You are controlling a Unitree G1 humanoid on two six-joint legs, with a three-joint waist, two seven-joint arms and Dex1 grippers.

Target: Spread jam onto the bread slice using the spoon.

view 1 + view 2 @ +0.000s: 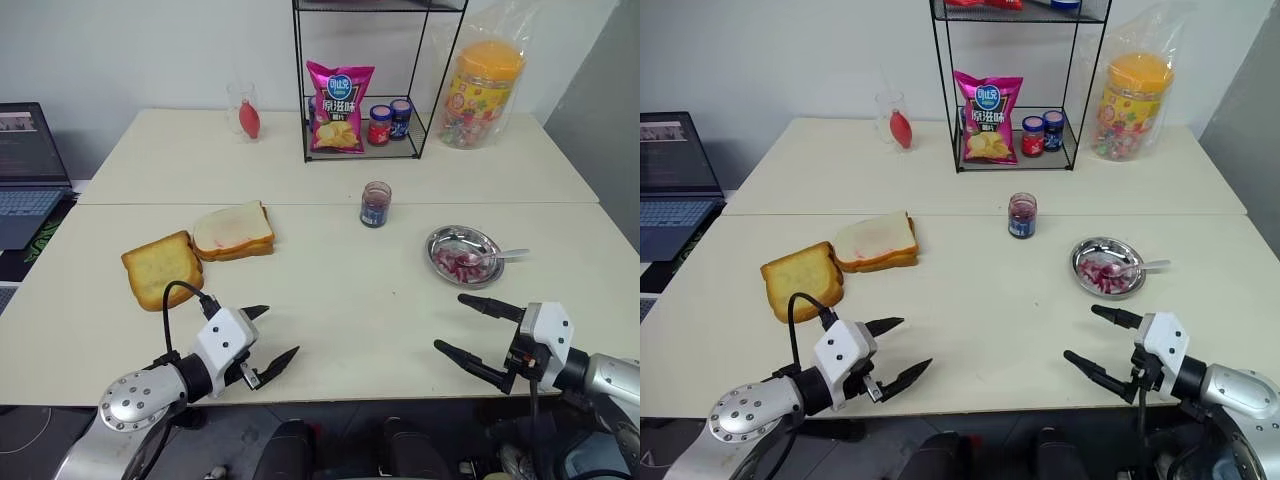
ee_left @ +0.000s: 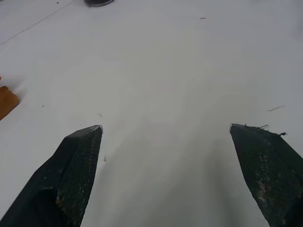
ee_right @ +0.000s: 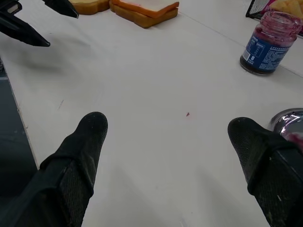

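Observation:
The golden toasted bread slice lies flat at the table's left, beside a paler white-topped bread stack. A small open glass jar of dark jam stands mid-table. To its right a round metal dish holds red jam blobs, and the spoon rests in it with its handle over the right rim. My left gripper hovers open and empty over the front edge, just below the bread slice. My right gripper is open and empty in front of the dish.
A black wire rack at the back holds a pink chips bag and two lidded jars. A bagged orange-lidded candy jar stands to its right and a glass to its left. A laptop sits far left.

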